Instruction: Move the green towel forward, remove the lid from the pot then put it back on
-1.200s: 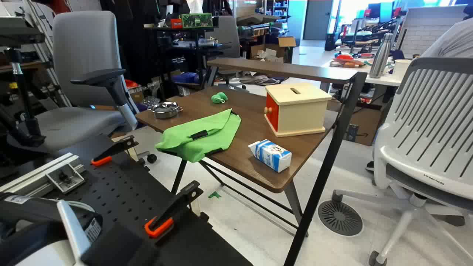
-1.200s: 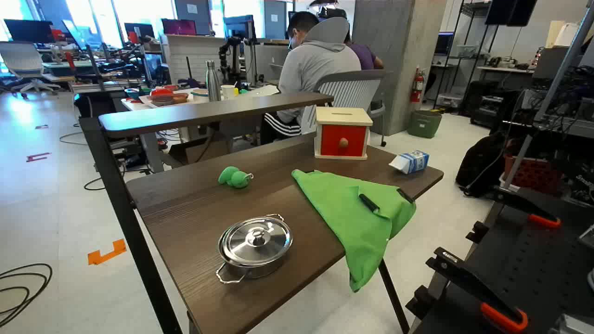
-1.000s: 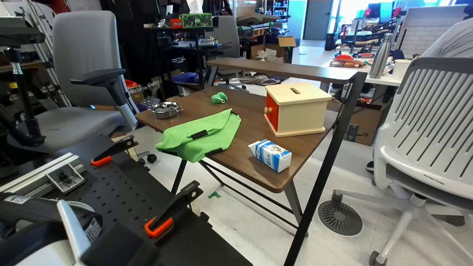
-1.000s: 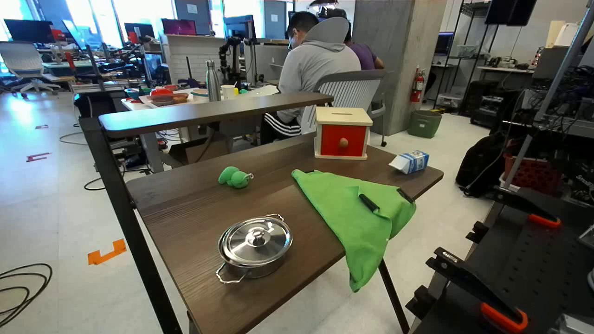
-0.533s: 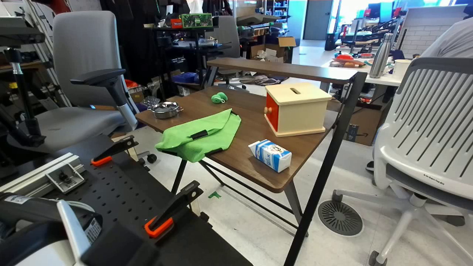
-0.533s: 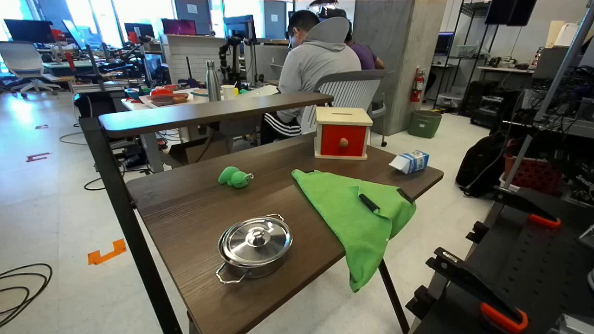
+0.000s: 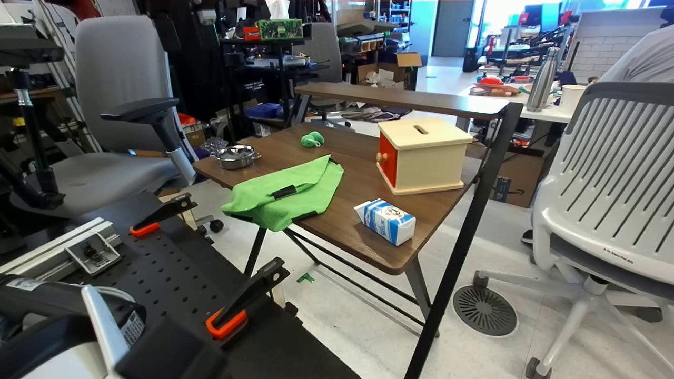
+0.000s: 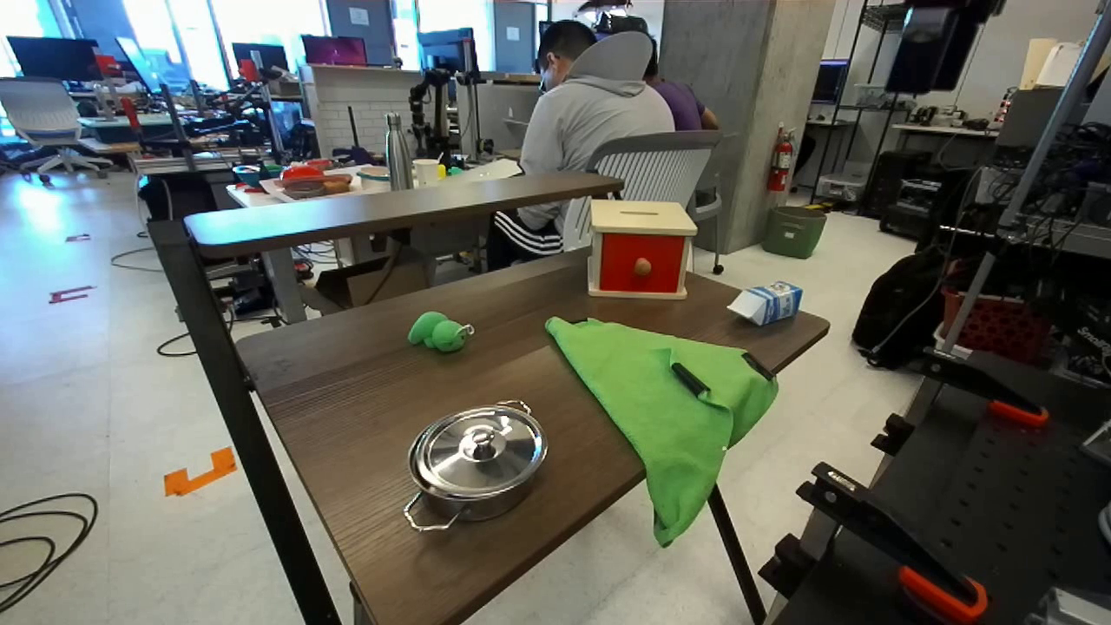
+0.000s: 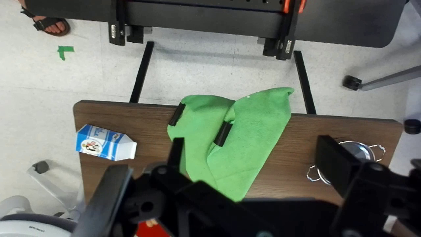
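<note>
The green towel (image 8: pixel 634 373) lies rumpled on the brown table, with a corner hanging over the edge; it also shows in an exterior view (image 7: pixel 310 184) and the wrist view (image 9: pixel 250 141). The silvery pot (image 8: pixel 486 505) stands near a table end with the lid (image 8: pixel 512 451) on it, knob up. The pot also shows in an exterior view (image 7: pixel 235 162). In the wrist view my gripper (image 9: pixel 251 141) is open and empty, above the table. Its left finger overlaps the towel in the picture; its right finger hides part of the lid (image 9: pixel 358 149) and pot.
A blue-and-white milk carton (image 7: pixel 388 221) lies by the towel. A wooden box (image 8: pixel 642 252) with a red front stands behind it. A small green toy (image 8: pixel 441 332) lies beyond the pot. A raised shelf (image 8: pixel 399 208) runs along the table. Black clamps (image 8: pixel 894 542) stick out from the black bench.
A dark part of my arm or gripper has come lower into the top of both exterior views. The towel, pot and lid have not moved.
</note>
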`<action>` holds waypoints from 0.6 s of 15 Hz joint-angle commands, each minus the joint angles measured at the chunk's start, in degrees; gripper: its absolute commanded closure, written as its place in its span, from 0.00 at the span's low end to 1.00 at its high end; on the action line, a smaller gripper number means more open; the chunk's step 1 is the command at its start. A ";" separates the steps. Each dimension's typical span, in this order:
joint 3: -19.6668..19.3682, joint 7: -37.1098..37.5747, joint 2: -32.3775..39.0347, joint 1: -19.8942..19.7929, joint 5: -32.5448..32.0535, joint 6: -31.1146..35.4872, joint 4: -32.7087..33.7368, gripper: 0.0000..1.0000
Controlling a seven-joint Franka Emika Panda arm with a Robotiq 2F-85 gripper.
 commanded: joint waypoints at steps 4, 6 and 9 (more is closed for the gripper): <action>0.22 -1.02 12.69 2.88 3.79 11.54 1.69 0.00; 0.21 -0.84 17.33 2.58 3.59 14.08 2.79 0.00; 0.31 -1.38 23.61 2.58 4.45 16.92 4.85 0.00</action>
